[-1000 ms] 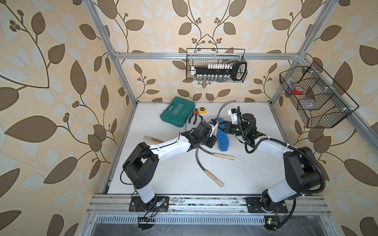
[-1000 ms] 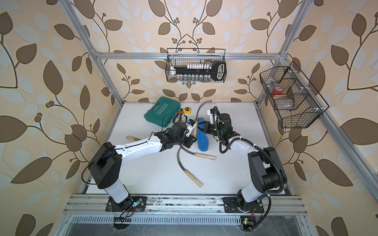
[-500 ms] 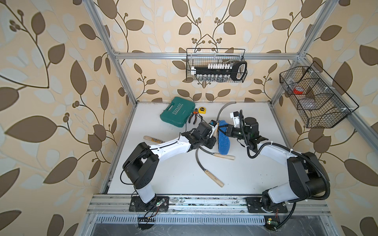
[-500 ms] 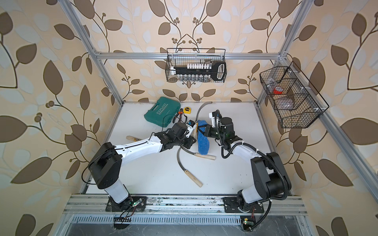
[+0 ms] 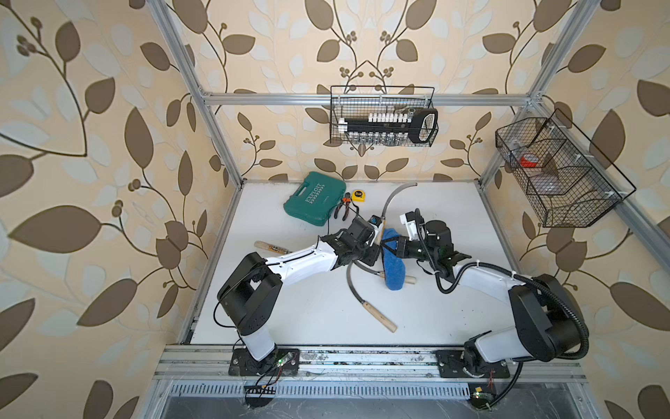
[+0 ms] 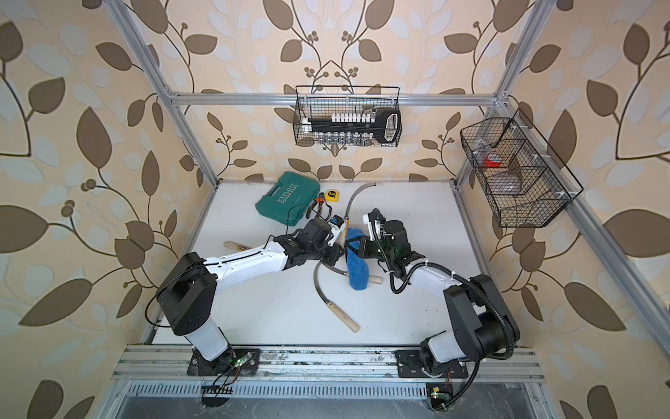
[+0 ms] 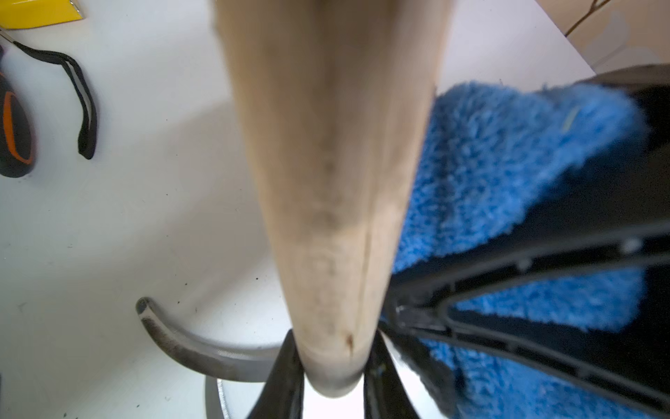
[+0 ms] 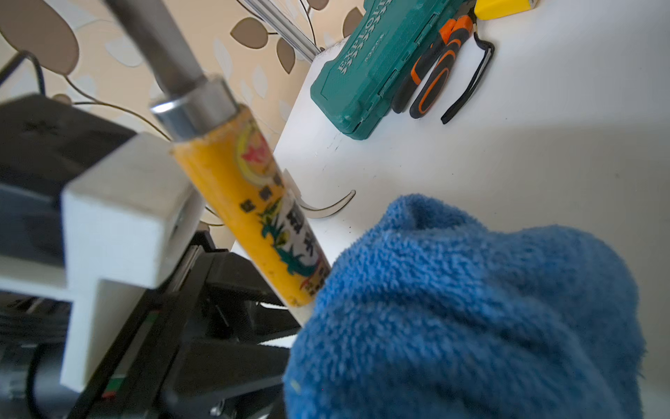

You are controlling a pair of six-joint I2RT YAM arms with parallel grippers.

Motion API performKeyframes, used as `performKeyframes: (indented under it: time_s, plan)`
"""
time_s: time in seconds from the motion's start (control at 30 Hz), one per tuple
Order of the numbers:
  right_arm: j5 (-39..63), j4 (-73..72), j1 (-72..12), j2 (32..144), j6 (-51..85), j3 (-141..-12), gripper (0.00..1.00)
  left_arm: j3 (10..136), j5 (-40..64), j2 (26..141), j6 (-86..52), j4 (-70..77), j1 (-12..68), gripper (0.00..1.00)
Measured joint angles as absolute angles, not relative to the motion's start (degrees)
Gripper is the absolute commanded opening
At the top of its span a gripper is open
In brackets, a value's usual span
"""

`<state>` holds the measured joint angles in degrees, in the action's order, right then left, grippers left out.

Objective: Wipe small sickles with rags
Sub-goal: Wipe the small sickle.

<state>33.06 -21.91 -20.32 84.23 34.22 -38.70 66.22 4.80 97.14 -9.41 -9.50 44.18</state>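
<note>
left hand [image 7: 333,366] is clamped on the sickle [image 8: 253,210] by its stiff wood handle [image 7: 333,181], good call; right hand [image 5: 388,248] pinches the floppy rag [image 5: 394,270]

Fluffy cloth rag [image 8: 471,308], matt wooden sickle handle [image 7: 326,181], dull metal blade [image 7: 188,350]; tool case [image 8: 373,61] seemingly plastic

Both top views look steeply down from high above the front rail onto the whole white table [image 5: 453,203], facing the back wall. They stand far off and are nearly identical, with both arms in frame. Left wrist camera sits very close against the wooden handle of the held sickle [image 7: 333,181], facing the table surface with the blue rag [image 7: 507,163] beside it. Right wrist camera is just as close, looking over the blue rag toward the teal case [image 8: 369,65] and pliers [image 8: 431,72]; both wrist views share handle, blue rag and pliers.
</note>
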Motion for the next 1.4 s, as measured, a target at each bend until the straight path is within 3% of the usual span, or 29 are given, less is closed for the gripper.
performKeyframes:
  time_s: [0.7, 1.0, 1.4]
  plan:
    - [30.9, -18.5, -22.7, 81.9, 33.4, -37.7, 0.2, 63.1, 4.5, 94.3, -9.6, -7.4, 44.3, 0.0]
    - [30.0, -9.9, -21.5, 81.8, 32.3, -46.5, 0.2, 64.0, 4.0, 94.3, -10.0, -5.4, 43.8, 0.0]
    - [32.8, -12.3, -16.8, 81.8, 32.3, -51.9, 0.2, 64.0, 5.4, 94.3, -10.2, -5.0, 43.9, 0.0]
